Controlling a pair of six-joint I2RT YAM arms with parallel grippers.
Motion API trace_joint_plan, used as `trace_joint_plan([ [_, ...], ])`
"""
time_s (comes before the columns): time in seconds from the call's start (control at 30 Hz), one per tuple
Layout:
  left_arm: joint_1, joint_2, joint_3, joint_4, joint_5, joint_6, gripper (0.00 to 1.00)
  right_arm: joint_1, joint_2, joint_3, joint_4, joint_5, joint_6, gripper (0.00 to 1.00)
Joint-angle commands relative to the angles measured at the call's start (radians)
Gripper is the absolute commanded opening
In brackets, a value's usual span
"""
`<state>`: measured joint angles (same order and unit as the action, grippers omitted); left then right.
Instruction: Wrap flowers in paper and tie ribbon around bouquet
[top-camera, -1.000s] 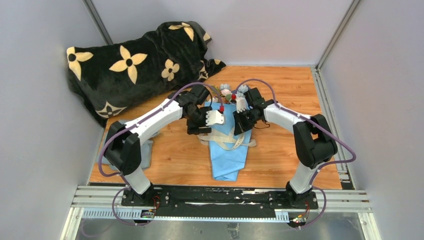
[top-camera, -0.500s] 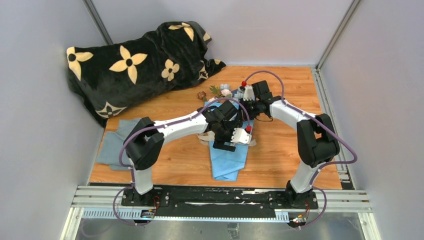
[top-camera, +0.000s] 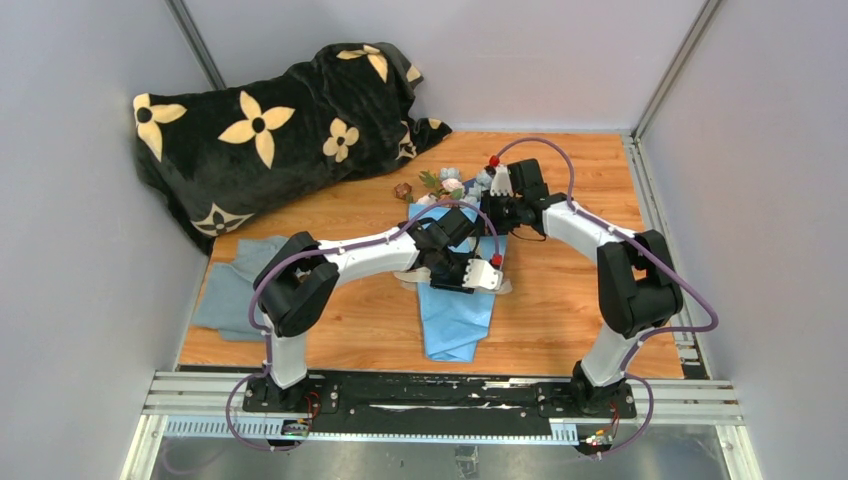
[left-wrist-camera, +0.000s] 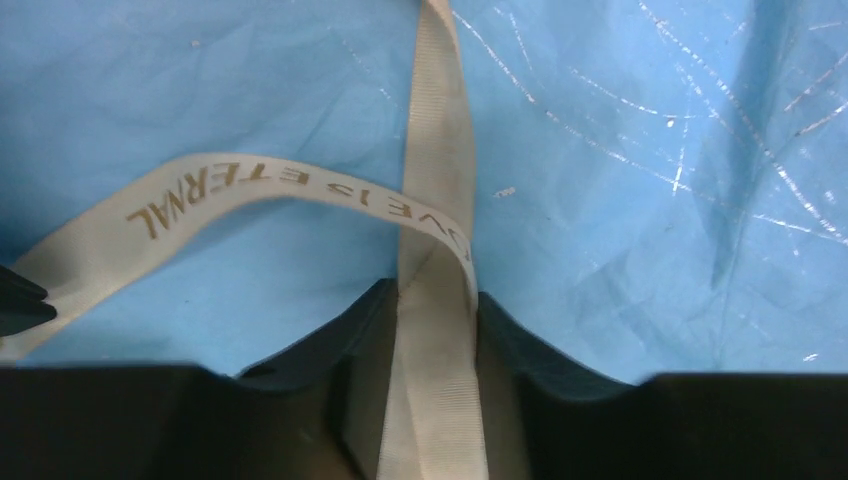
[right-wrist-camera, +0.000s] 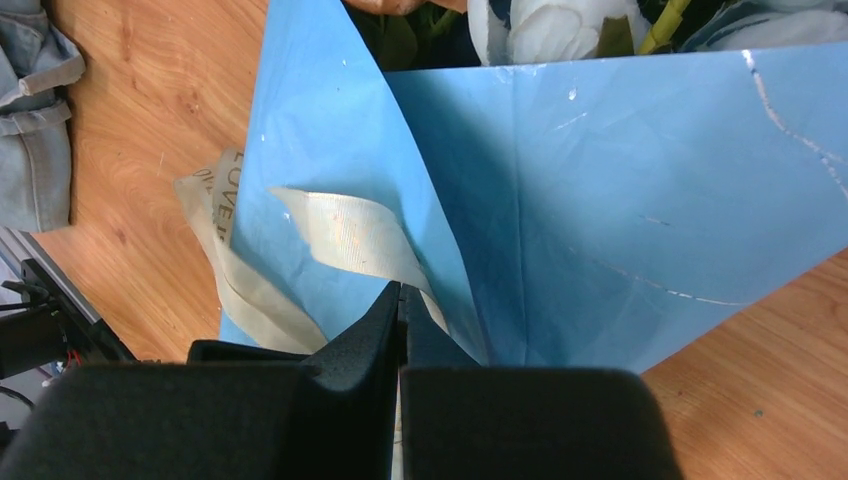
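Top external view takes in the wooden table (top-camera: 560, 330), the black blanket (top-camera: 270, 120) heaped at its far left, and both arms reaching over the bouquet (top-camera: 455, 320), which lies mid-table with its narrow end toward the bases. The paper (right-wrist-camera: 600, 200) is already folded round the stems as a cone, and the flowers (top-camera: 447, 183) stick out at the far end. The ribbon (left-wrist-camera: 435, 150) lies across the cone's middle, two strands crossing on the paper. By my reading there is no knot yet. The right gripper (right-wrist-camera: 400, 292) sits by the cone's wide end, jaws pressed together, apparently pinching one ribbon end. The left gripper (left-wrist-camera: 432, 300) hangs low over the crossing, jaws partly apart with a strand running between them, not yet pinched.

To tie well, the left should close squarely on that strand near the crossing. Then both should pull apart evenly and gently, since thin paper could crumple or the cone unroll.

A second ago the left gripper was at the cone's upper left and the right nearer the middle. Since then the left has swung across onto the ribbon and the right has moved up toward the flowers.
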<state>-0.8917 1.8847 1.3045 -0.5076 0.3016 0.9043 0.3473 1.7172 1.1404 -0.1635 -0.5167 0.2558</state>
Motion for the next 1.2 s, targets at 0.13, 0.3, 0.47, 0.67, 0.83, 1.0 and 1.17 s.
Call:
trace_joint_plan([
  [0.13, -0.001, 0.007, 0.012, -0.039, -0.043, 0.006, 0.04, -0.011, -0.044, -0.080, -0.015, -0.029, -0.028, 0.01],
  [0.3, -0.001, -0.062, 0.056, -0.087, -0.023, -0.018, 0.00, -0.011, -0.041, -0.098, -0.060, -0.092, -0.084, 0.00],
  [0.47, -0.001, -0.103, 0.153, -0.177, 0.000, -0.051, 0.00, -0.010, -0.032, -0.107, -0.159, -0.161, -0.179, 0.00],
  [0.67, 0.000, -0.086, 0.223, -0.189, -0.035, -0.095, 0.00, 0.001, 0.011, -0.140, -0.271, -0.310, -0.267, 0.00],
  [0.83, 0.006, -0.084, 0.248, -0.189, -0.058, -0.127, 0.00, 0.009, 0.007, -0.145, -0.410, -0.341, -0.346, 0.02],
  [1.0, 0.008, -0.085, 0.232, -0.188, -0.054, -0.127, 0.00, 0.006, -0.111, -0.122, -0.437, -0.170, -0.304, 0.27],
  [1.17, 0.012, -0.085, 0.207, -0.175, -0.050, -0.130, 0.00, -0.019, -0.197, -0.047, -0.479, 0.051, -0.262, 0.44],
])
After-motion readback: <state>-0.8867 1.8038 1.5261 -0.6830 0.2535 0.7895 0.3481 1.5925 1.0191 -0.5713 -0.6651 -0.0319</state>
